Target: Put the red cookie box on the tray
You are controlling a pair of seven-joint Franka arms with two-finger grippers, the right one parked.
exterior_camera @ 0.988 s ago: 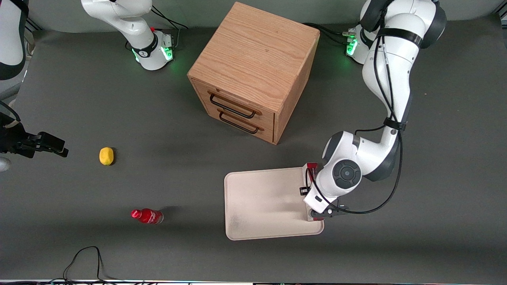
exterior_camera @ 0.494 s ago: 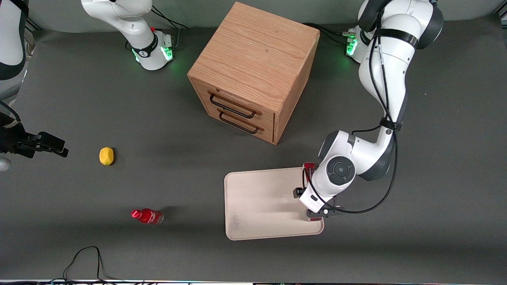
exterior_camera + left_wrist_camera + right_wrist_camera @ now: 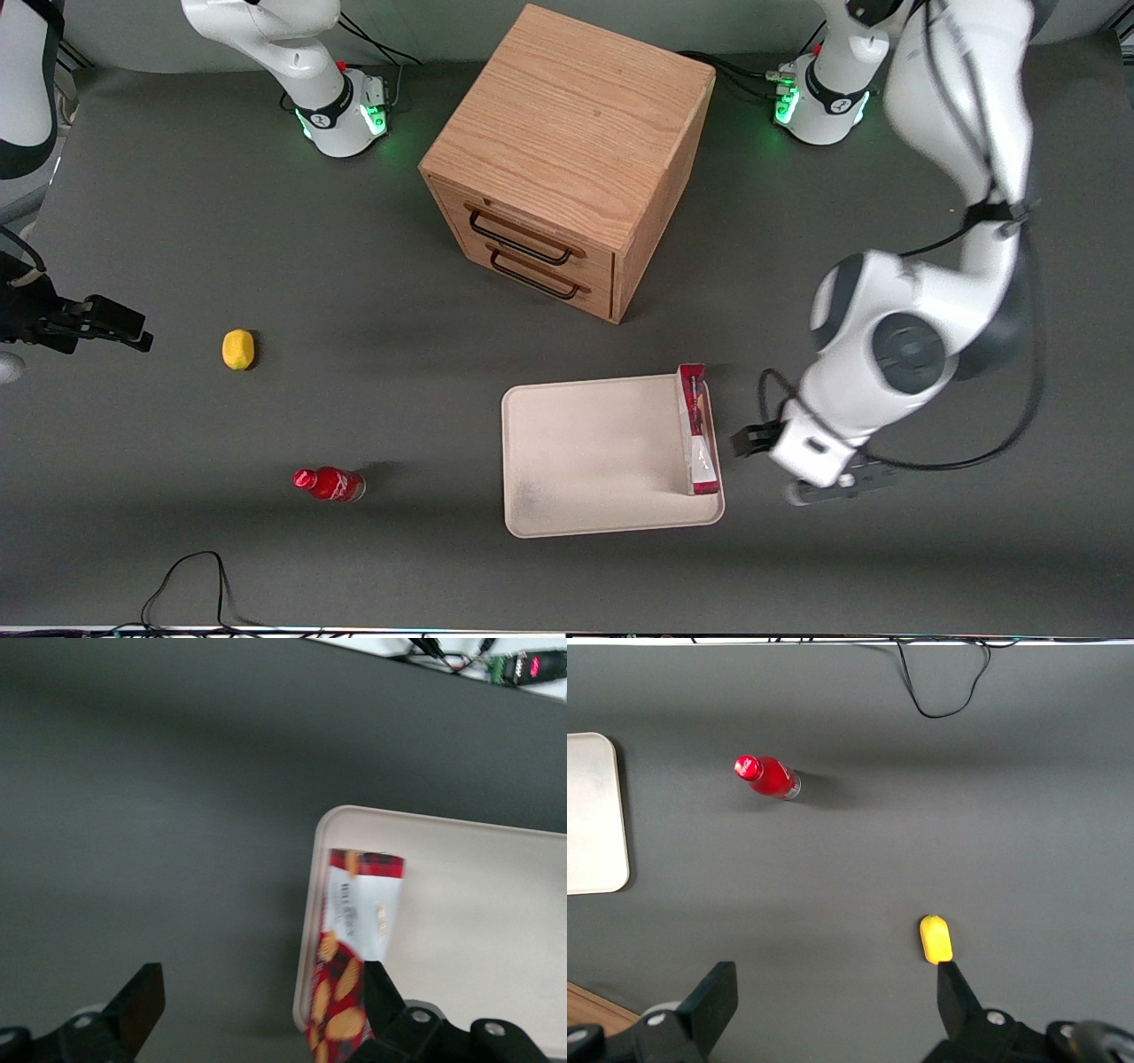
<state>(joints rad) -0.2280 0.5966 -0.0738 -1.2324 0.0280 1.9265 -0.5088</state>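
Jaws spread wide and empty on the gripper (image 3: pixel 802 470), hanging over bare table just beside the tray (image 3: pixel 585 461). Red cookie box (image 3: pixel 696 430) lies along the tray's rim, possibly propped on it, so looks delivered.

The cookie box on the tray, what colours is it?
The red cookie box is dark red with a white patch and orange-tan cookies, clearest in the left wrist view.

The red cookie box (image 3: pixel 695 429) looks like glossy printed card, the tray (image 3: pixel 585 461) smooth matt plastic. The gripper (image 3: pixel 257 1014), beside the tray, has matt black fingers.
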